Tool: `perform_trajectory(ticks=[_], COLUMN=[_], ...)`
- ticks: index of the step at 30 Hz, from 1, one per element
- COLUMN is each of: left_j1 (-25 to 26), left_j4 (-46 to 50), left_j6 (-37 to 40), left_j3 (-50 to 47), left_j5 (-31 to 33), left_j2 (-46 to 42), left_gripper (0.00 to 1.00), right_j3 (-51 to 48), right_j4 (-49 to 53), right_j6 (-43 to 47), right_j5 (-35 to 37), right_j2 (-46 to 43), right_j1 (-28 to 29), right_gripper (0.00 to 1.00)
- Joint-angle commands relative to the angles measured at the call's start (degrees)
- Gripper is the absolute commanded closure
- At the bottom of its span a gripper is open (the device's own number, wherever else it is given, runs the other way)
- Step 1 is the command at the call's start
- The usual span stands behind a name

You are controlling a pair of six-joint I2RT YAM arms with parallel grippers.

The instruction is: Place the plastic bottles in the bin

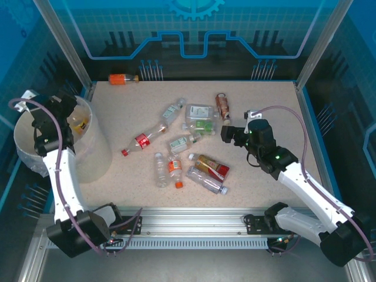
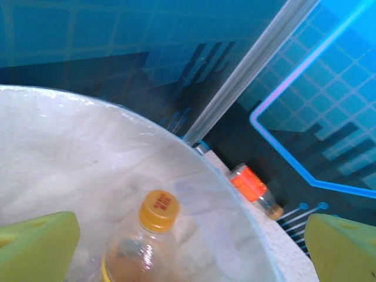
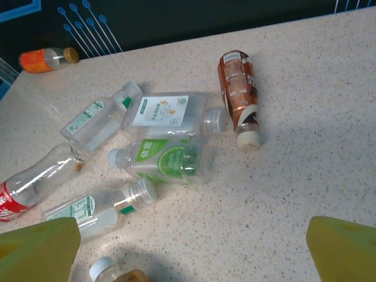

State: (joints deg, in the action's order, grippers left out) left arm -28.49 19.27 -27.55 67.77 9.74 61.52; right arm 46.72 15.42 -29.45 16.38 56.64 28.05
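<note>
My left gripper [image 1: 66, 110] hangs open over the bin [image 1: 97, 154], a cream bucket with a clear liner [image 2: 76, 147]. Below its spread fingers [image 2: 38, 244], inside the bin, is a clear bottle with a yellow-orange cap [image 2: 157, 211], free of both pads. Several plastic bottles lie scattered mid-table: a brown one [image 3: 238, 94], a green-labelled one [image 3: 167, 160], a white-labelled one [image 3: 161, 111] and a red-labelled one [image 1: 144, 140]. My right gripper [image 1: 226, 134] hovers open just right of this pile, above bare table [image 3: 191, 252], nothing between its fingers.
An orange-labelled bottle [image 1: 123, 79] lies apart at the table's back edge, near the metal frame post [image 2: 247, 76]. More bottles lie toward the front centre [image 1: 208, 167]. The right third of the table [image 1: 276, 117] is bare. Blue walls enclose the table.
</note>
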Motion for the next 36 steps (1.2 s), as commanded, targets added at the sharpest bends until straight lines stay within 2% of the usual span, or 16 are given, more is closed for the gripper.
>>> perform_trajectory(ticks=[1,6,13,22,26,29,31,36], left_j1=[3.4,11.4,20.4,31.2,33.0,33.2,33.3,33.3], left_j4=[5.3,7.6,8.6,3.2,2.2,2.2,2.2,2.8], left_j6=[-2.8,-4.1,-7.9,-11.7,-11.7,-11.5,-11.5,-11.0], left_j3=[1.7,2.8,5.3,1.2,0.4,0.2,-0.1,-0.5], left_j5=[-2.4,-2.8,-9.1,-8.5,-7.9,-7.8,-7.9,-8.2], left_j2=[-4.0,-6.2,-7.1,-9.0,-8.6,-8.4,-8.3,-8.1], left_gripper=[0.01,0.01,0.01,0.01,0.01,0.01,0.01,0.01], right_j3=[-2.5,-6.8,-10.4,-12.5,-11.6,-11.0,-10.4,-7.6], right_j4=[1.5,2.9,6.6,7.6,8.0,9.3,10.3,10.9], right_j6=[-2.4,-6.7,-6.5,-2.8,0.6,0.6,-0.3,0.8], right_j5=[-0.7,-3.4,-8.5,-4.8,-5.0,0.0,2.9,2.3], right_j2=[-1.5,-2.5,-2.4,0.4,3.5,5.1,6.6,11.8], right_j1=[-0.5,0.0,3.3,11.9,15.3,18.7,19.1,19.0], right_gripper=[0.0,0.0,0.0,0.0,0.0,0.0,0.0,0.0])
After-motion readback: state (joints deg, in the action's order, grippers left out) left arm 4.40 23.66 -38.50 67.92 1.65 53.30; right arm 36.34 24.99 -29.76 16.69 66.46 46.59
